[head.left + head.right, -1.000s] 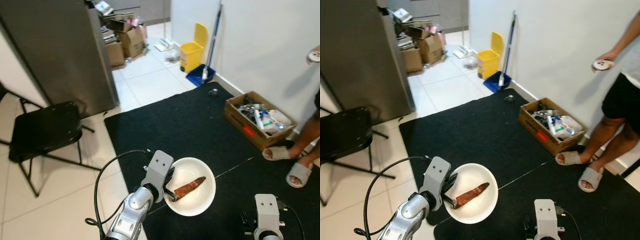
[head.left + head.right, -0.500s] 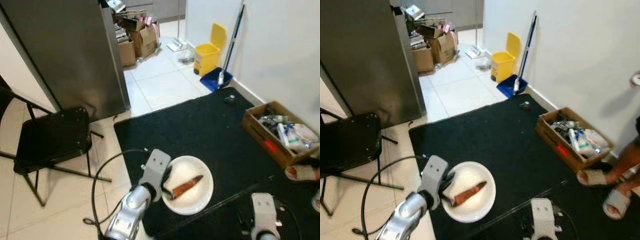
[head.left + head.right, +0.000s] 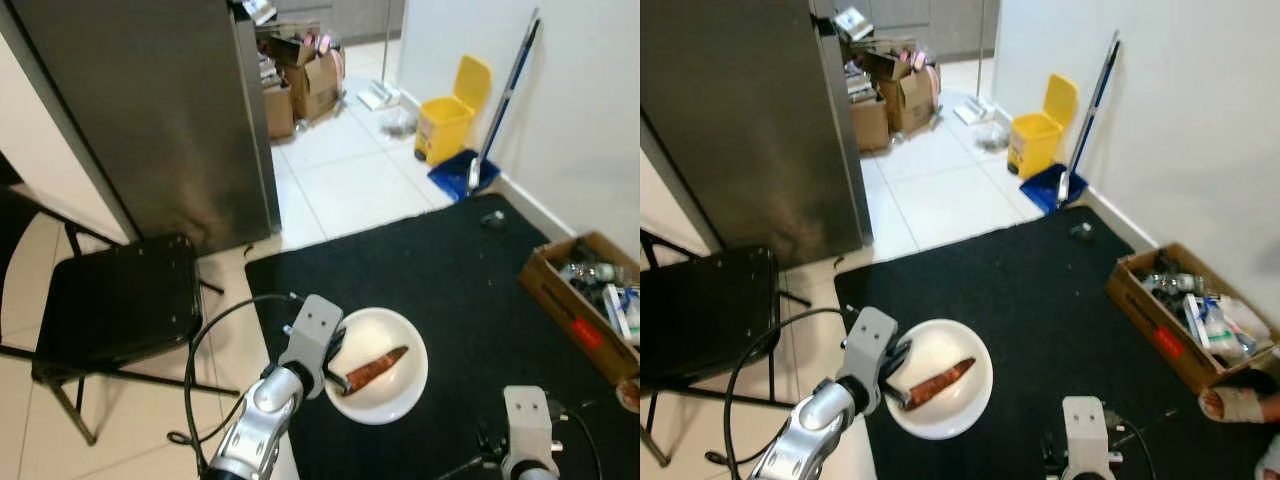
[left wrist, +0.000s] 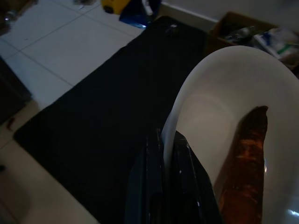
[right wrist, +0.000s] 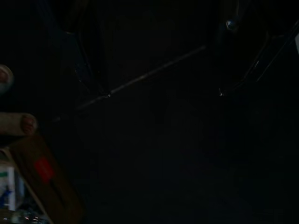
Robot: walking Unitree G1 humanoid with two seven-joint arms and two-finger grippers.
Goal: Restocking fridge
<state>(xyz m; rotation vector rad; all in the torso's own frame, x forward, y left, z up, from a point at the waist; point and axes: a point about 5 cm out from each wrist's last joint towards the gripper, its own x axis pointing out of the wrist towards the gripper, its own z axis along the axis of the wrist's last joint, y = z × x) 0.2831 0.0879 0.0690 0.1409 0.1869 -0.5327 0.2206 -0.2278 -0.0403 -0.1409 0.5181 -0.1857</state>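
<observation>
My left gripper [image 3: 335, 371] is shut on the near-left rim of a white bowl [image 3: 395, 395], held out over the black mat [image 3: 440, 270]. An orange-brown carrot [image 3: 375, 368] lies inside the bowl. In the left wrist view both black fingers [image 4: 182, 182] pinch the bowl's rim [image 4: 177, 112], with the carrot [image 4: 245, 163] beside them. The grey fridge [image 3: 150, 100] stands closed ahead on the left. My right arm [image 3: 527, 435] hangs low at the bottom right; its wrist view is very dark.
A black folding chair [image 3: 115, 300] stands to the left. A cardboard box of bottles [image 3: 590, 300] sits on the mat's right edge, with a person's sandalled foot [image 3: 1240, 405] beside it. A yellow bin [image 3: 448, 110], blue dustpan and more boxes [image 3: 305, 80] lie beyond on the tiles.
The whole view has swung left, bringing the fridge and chair more to the centre. The person has slid out to the right. My left gripper still holds the bowl the same way.
</observation>
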